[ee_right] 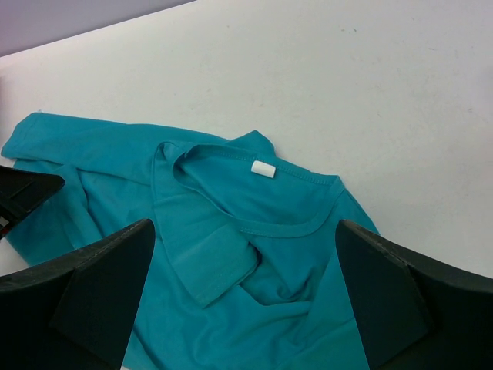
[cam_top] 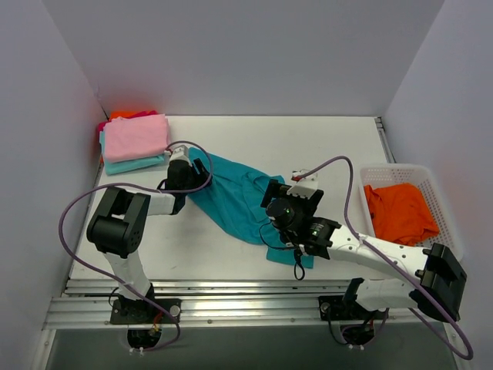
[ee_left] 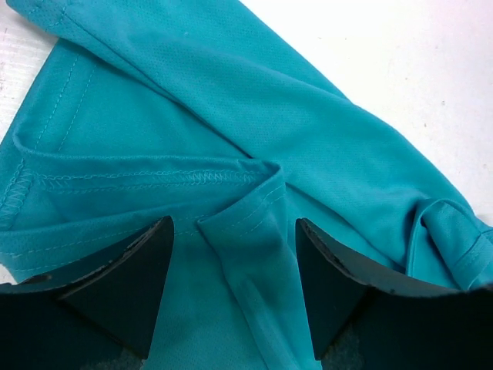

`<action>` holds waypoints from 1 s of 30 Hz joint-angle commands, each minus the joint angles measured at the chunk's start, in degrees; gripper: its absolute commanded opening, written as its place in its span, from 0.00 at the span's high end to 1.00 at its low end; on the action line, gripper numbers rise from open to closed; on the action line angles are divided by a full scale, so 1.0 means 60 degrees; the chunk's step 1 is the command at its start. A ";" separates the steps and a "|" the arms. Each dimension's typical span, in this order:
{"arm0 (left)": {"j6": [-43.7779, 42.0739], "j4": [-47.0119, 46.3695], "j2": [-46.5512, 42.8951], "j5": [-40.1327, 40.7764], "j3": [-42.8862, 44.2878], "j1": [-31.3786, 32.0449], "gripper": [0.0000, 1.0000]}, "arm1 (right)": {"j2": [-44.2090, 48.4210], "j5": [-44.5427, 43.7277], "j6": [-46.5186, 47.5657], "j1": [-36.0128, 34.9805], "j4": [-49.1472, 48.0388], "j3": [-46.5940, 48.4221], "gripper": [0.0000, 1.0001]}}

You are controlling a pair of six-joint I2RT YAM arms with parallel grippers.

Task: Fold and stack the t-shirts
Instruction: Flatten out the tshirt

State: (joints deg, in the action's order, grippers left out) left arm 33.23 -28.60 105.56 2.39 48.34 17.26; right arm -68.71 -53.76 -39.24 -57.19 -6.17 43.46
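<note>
A white mesh basket (cam_top: 394,168) sits on the white worktop (cam_top: 293,146) at its right edge — long side along that edge. Plain grey walls (cam_top: 246,54) enclose three sides — a metal rail (cam_top: 246,304) runs along the near edge.

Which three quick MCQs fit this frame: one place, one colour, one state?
1. The stack of folded cloth t-shirts sits on the white table at: A the centre; B the far-left corner; C the near-right corner.
2. The stack's top t-shirt, soft cloth, is: A teal; B pink; C orange.
3. The black two-finger right gripper is: A open; B shut on cloth; C out of view.
Key: B, the top view shows it there; B, pink lies uppermost; A, its fingers stand wide apart over the deep teal t-shirt.
</note>
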 commanded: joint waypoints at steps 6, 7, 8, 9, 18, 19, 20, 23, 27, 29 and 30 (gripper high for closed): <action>0.0291 -0.0844 0.0044 -0.0135 0.0103 -0.0049 0.33 | -0.0370 -0.0445 -0.0227 0.0127 0.0135 0.0124 0.00; 0.0277 -0.0844 0.0058 -0.0121 0.0118 -0.0049 0.34 | -0.0370 -0.0459 -0.0241 0.0142 0.0150 0.0110 0.00; 0.0277 -0.0858 0.0058 -0.0121 0.0132 -0.0034 0.36 | -0.0327 -0.0459 -0.0256 0.0156 0.0165 0.0095 0.00; 0.0291 -0.0858 0.0073 -0.0121 0.0147 -0.0034 0.40 | -0.0326 -0.0459 -0.0256 0.0156 0.0150 0.0081 0.00; 0.0306 -0.0858 0.0205 -0.0165 0.0162 -0.0034 0.49 | -0.0297 -0.0401 -0.0285 0.0215 0.0165 0.0037 0.00; 0.0306 -0.0858 0.0205 -0.0165 0.0147 -0.0034 0.49 | -0.0297 -0.0401 -0.0285 0.0244 0.0165 0.0022 0.00; 0.0306 -0.0844 0.0205 -0.0150 0.0133 -0.0034 0.49 | -0.0297 -0.0372 -0.0300 0.0259 0.0165 0.0007 0.00; 0.0277 -0.0814 0.0234 -0.0150 0.0147 -0.0049 0.51 | -0.0297 -0.0328 -0.0315 0.0288 0.0136 -0.0007 0.00; 0.0262 -0.0800 0.0278 -0.0135 0.0162 -0.0049 0.56 | -0.0326 -0.0284 -0.0286 0.0318 0.0092 -0.0008 0.00; 0.0262 -0.0858 0.0322 -0.0121 0.0162 -0.0049 0.58 | -0.0326 -0.0298 -0.0285 0.0318 0.0135 0.0022 0.00; 0.0276 -0.0873 0.0351 -0.0135 0.0176 -0.0049 0.59 | -0.0341 -0.0298 -0.0285 0.0318 0.0150 0.0007 0.00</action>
State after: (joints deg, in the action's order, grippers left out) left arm 34.54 -30.70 106.83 2.24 48.34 17.26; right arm -71.05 -53.67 -40.12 -55.79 -5.78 43.46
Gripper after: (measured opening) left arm 0.420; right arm 0.997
